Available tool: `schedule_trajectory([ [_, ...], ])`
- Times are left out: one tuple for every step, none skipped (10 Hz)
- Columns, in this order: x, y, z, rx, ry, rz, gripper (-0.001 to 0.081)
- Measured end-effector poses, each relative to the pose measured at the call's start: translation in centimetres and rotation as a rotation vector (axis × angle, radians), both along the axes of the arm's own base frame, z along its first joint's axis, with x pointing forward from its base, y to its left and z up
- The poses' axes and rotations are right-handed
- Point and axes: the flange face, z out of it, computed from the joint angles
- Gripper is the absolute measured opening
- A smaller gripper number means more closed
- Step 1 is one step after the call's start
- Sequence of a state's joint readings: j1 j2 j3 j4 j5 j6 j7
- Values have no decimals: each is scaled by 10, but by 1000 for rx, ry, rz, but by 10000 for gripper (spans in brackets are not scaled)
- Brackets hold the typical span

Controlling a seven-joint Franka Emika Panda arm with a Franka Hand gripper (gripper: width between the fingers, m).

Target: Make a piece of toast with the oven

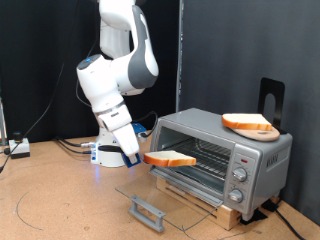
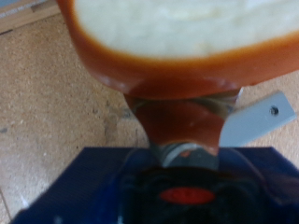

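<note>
The silver oven [image 1: 235, 158] stands at the exterior view's right with its glass door [image 1: 165, 196] folded down flat and the grey bar handle [image 1: 147, 211] at the front. My gripper [image 1: 145, 156] is shut on the piece of toast [image 1: 170, 158], holding it level just above the open door, at the mouth of the oven beside the wire rack [image 1: 200, 157]. In the wrist view the toast [image 2: 177, 33] fills the upper part, with a pale face and brown crust, and a finger [image 2: 182, 140] is clamped under it.
A flatter orange-brown slice-like piece [image 1: 250, 124] lies on top of the oven, in front of a black stand [image 1: 270, 100]. The oven sits on a wooden board [image 1: 215, 212]. Cables and a small box [image 1: 18, 148] lie at the exterior view's left.
</note>
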State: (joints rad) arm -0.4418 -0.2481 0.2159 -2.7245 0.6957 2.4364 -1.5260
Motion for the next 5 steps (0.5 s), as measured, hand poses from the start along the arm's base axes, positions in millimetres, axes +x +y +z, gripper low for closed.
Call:
schedule_trajectory([
  [-3, 10, 1, -8, -14, 12, 396],
  [-6, 19, 2, -24, -26, 26, 396],
  [-8, 25, 4, -54, -43, 36, 396],
  [-8, 29, 5, -99, -66, 39, 396],
  [-7, 31, 4, -144, -87, 48, 396],
])
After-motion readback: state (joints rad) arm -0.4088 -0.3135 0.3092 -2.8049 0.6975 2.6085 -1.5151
